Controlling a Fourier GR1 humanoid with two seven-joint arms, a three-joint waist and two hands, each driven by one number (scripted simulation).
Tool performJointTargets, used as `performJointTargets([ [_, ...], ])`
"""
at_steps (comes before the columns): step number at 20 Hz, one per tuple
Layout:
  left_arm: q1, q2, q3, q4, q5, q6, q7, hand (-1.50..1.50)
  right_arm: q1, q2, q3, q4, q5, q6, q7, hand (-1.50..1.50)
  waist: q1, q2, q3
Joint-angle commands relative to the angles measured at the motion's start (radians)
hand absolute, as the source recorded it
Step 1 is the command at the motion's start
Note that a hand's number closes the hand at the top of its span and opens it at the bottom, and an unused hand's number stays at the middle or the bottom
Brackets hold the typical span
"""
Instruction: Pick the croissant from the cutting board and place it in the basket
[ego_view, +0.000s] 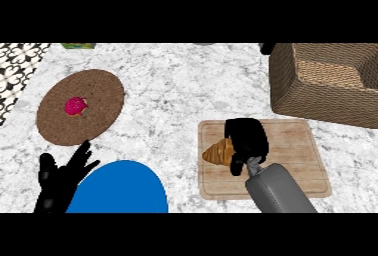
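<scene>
A golden-brown croissant (216, 152) lies on the light wooden cutting board (295, 145) at the lower right. My right hand (247, 137) is over the board with its fingers curled round the croissant's right side, hiding part of it. The woven wicker basket (284, 85) stands at the upper right, just beyond the board, and nothing shows inside it. My left hand (59, 180) rests open at the lower left, fingers up, next to a blue plate.
A round brown cork mat (96, 90) with a small pink-red fruit (75, 106) on it lies at the left. A blue plate (122, 190) sits at the lower edge. A patterned strip (18, 62) runs down the far left. A green item (77, 46) shows at the top.
</scene>
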Motion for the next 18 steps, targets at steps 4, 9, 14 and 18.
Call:
performJointTargets([
  [4,0.006,-0.015,-0.014,0.030,-0.017,0.010,0.008,0.00,-0.029,0.044,-0.132,-0.222,-0.323,-0.328,0.059,1.50,-0.002,0.005,0.005],
  [9,0.014,-0.050,-0.035,0.010,-0.037,0.043,0.020,0.00,-0.118,0.045,-0.114,-0.418,-0.306,-0.424,0.193,1.50,-0.010,-0.002,-0.002],
  [14,-0.021,-0.008,0.024,0.097,-0.026,0.012,-0.022,0.00,-0.270,-0.003,-0.295,-0.540,-0.293,-0.243,0.354,1.50,-0.016,0.002,-0.003],
  [18,-0.089,0.005,0.049,0.102,0.009,-0.014,0.037,0.00,-0.355,-0.084,-0.416,-0.560,-0.322,-0.180,0.403,1.50,-0.018,0.005,-0.003],
])
